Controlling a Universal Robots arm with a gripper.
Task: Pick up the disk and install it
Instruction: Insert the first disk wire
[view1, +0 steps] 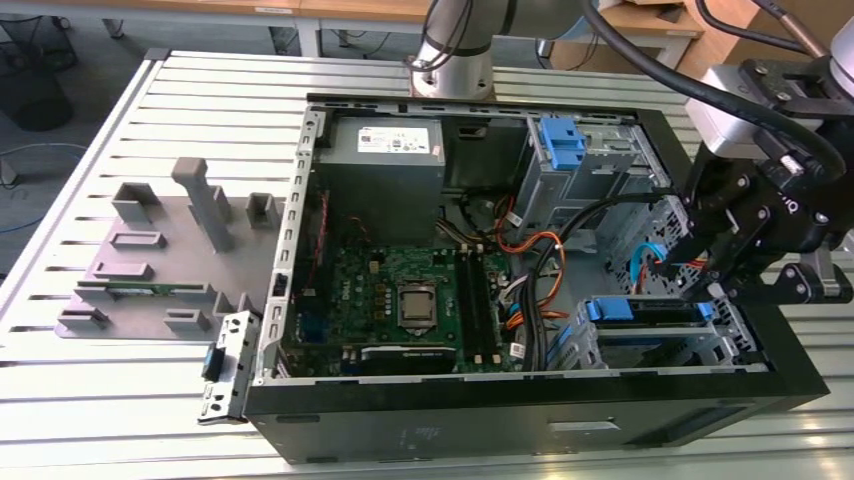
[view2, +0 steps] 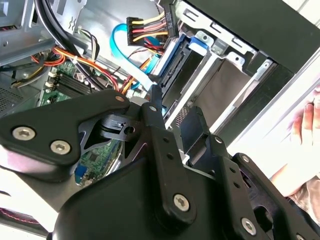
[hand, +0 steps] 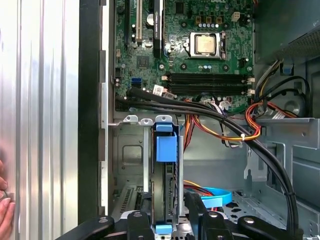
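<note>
The disk (view1: 647, 312) sits edge-up in the lower drive cage at the front right corner of the open computer case, with its blue rails showing. In the first wrist view the disk (hand: 166, 150) stands in its slot, its blue tab towards the motherboard. My gripper (view1: 697, 290) hangs just above the cage. In the first wrist view the gripper (hand: 168, 197) is open, with one black finger on each side of the disk's edge and a small gap on one side. In the second wrist view the gripper (view2: 175, 112) is right at the disk (view2: 177, 62).
Black and orange cables (hand: 225, 120) run past the cage over the motherboard (view1: 400, 300). The grey power-supply box (view1: 380, 145) and a blue bracket (view1: 563, 140) sit at the back. A grey fixture plate (view1: 160, 250) lies on the exterior view's left. A person's hand (view2: 305, 120) rests outside the case.
</note>
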